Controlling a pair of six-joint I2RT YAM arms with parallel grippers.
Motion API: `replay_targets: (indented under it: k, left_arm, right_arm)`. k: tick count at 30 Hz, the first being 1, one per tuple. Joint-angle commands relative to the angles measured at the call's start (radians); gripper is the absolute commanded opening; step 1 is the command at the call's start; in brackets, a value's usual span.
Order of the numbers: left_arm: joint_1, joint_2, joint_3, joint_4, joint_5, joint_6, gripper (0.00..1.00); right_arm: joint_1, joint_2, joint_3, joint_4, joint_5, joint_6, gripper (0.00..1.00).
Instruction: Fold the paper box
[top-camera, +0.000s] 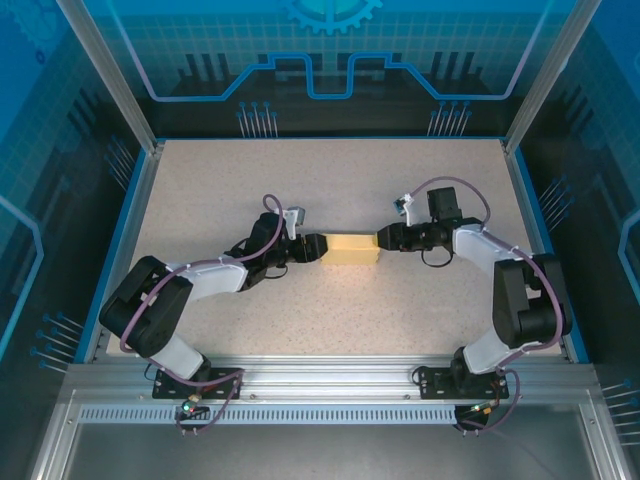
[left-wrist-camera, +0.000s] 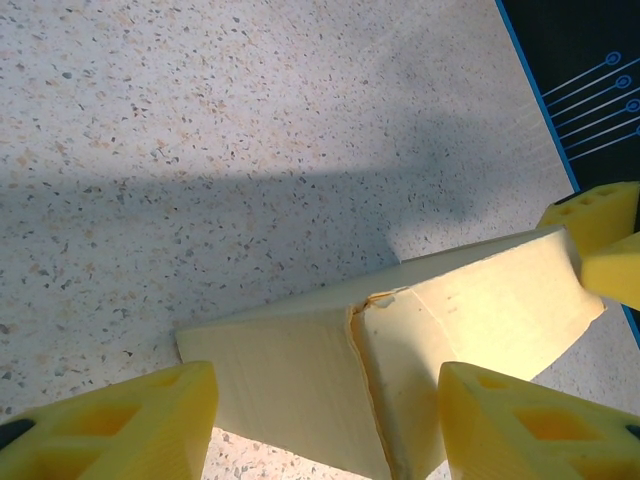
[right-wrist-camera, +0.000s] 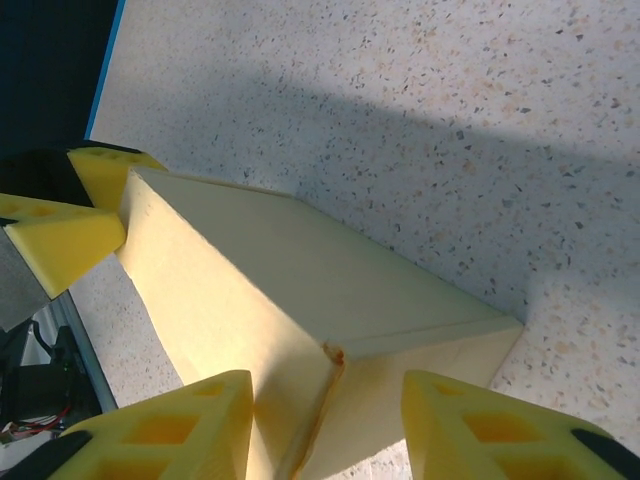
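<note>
The paper box (top-camera: 353, 248) is a pale yellow folded block lying mid-table, held between the two arms. My left gripper (top-camera: 322, 248) has its yellow fingers on either side of the box's left end; in the left wrist view the box (left-wrist-camera: 300, 380) runs between those fingers, with the gripper (left-wrist-camera: 325, 388) closed against it. My right gripper (top-camera: 382, 240) clamps the opposite end, and its fingers (left-wrist-camera: 600, 215) show at the box's far corner. In the right wrist view the box (right-wrist-camera: 300, 270) passes between the right gripper (right-wrist-camera: 328, 390), and the left gripper's fingers (right-wrist-camera: 100, 175) pinch the far end.
The speckled table (top-camera: 330, 180) is bounded by a blue rim (top-camera: 525, 200) and aluminium frame posts (top-camera: 110, 75). Both arm bases sit on the front rail (top-camera: 330, 380). Open tabletop lies behind and in front of the box.
</note>
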Motion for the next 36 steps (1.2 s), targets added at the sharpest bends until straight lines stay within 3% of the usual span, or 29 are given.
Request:
replay_targets:
  k: [1, 7, 19, 24, 29, 36]
  left_arm:
    - [-0.003, -0.001, 0.004, -0.095, -0.020, 0.023, 0.60]
    - [-0.003, 0.010, 0.011, -0.090, -0.014, 0.023, 0.60]
    - [-0.002, 0.008, 0.016, -0.092, 0.009, 0.000, 0.60]
    - [-0.002, -0.013, 0.042, -0.086, 0.042, -0.033, 0.59]
    - [-0.002, -0.038, 0.076, -0.108, 0.014, -0.036, 0.66]
    - [-0.003, -0.056, 0.088, -0.109, 0.009, -0.043, 0.69]
  right_arm:
    - [0.001, -0.047, 0.019, -0.069, 0.007, 0.019, 0.46]
    - [0.003, -0.046, -0.007, -0.059, -0.003, 0.021, 0.46]
    - [0.001, 0.019, -0.058, -0.031, 0.005, 0.000, 0.25]
    - [0.008, -0.012, -0.019, -0.055, 0.006, 0.009, 0.36]
    - [0.009, -0.067, 0.023, -0.063, 0.047, 0.027, 0.47]
    - [0.033, -0.085, 0.026, -0.052, 0.090, 0.045, 0.52]
